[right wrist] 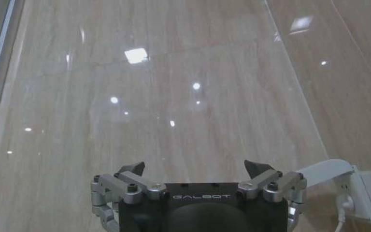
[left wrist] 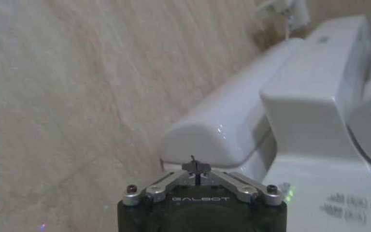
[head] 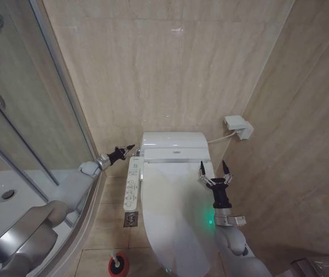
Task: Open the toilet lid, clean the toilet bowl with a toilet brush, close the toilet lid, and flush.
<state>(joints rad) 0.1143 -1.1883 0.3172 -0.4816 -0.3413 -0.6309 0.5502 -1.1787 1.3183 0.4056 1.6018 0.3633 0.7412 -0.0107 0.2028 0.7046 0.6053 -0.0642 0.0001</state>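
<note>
The room is bright, with soft, warm light all over. Small white spots of glare shine on the glossy wall tiles (right wrist: pixel 172 96) in the right wrist view, so lamps sit somewhere above. The toilet lid (head: pixel 173 199) gleams a little, and a green glow shows near its edge. Shadows are faint. The left wrist view is soft and blurry, mostly on the wall. In the head view, straight lines lean near the edges.
</note>
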